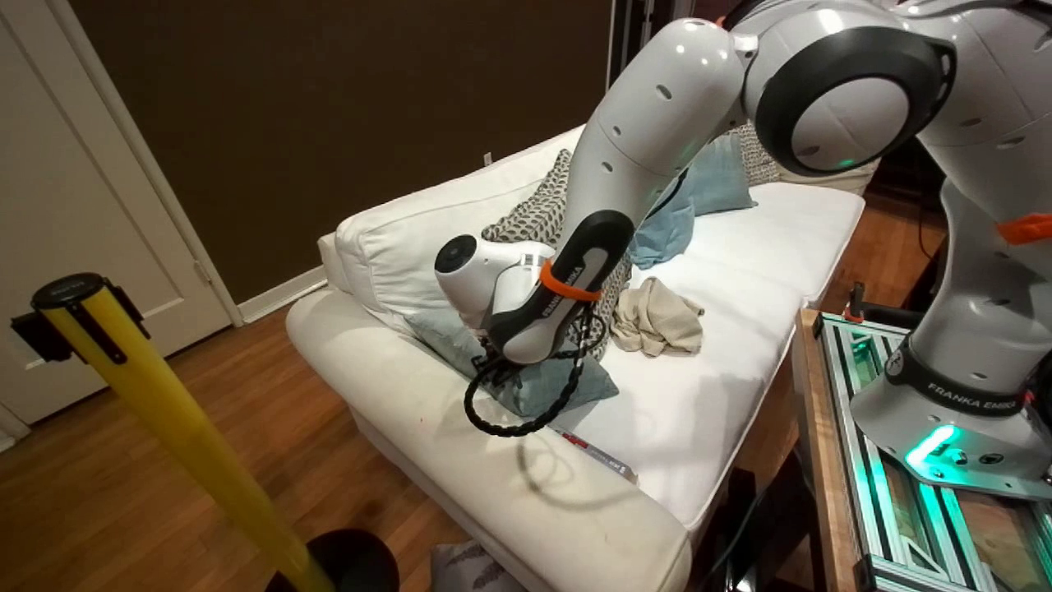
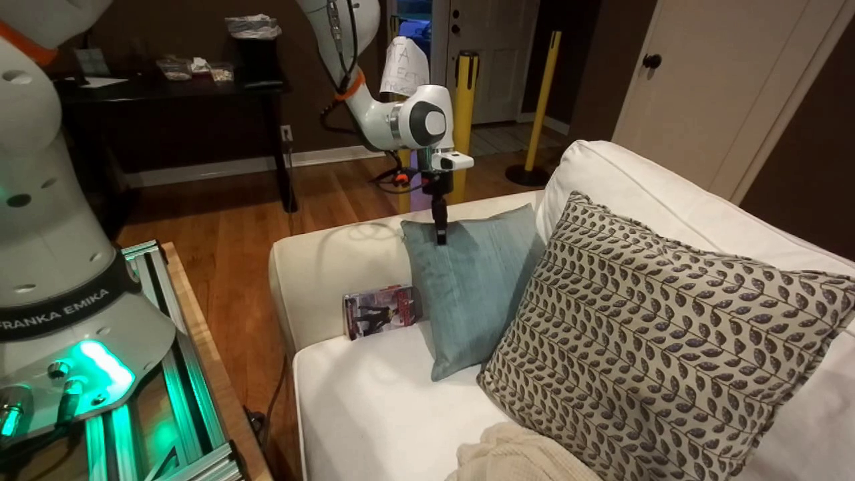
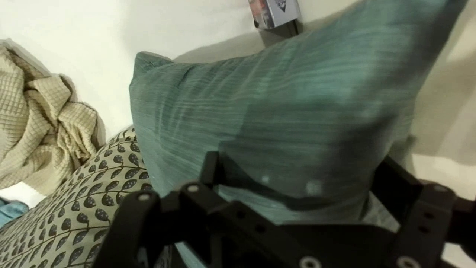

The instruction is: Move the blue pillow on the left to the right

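The blue pillow (image 2: 474,294), dusty grey-blue, leans in the sofa corner against the armrest, beside the patterned pillow (image 2: 654,334). It also shows in an exterior view (image 1: 534,390), partly behind the arm, and fills the middle of the wrist view (image 3: 260,104). My gripper (image 2: 441,235) points down at the pillow's top edge, with one finger visible in front of the fabric. In the wrist view my gripper (image 3: 301,175) has its fingers wide apart, with the pillow's upper edge between them. A brighter blue pillow (image 1: 723,177) stands farther along the sofa.
A small printed box (image 2: 381,310) stands against the armrest (image 2: 340,267) beside the blue pillow. A crumpled beige blanket (image 1: 657,316) lies on the seat before the patterned pillow. A blue fabric thing (image 1: 664,234) lies farther along. A yellow post (image 1: 164,411) stands beyond the armrest.
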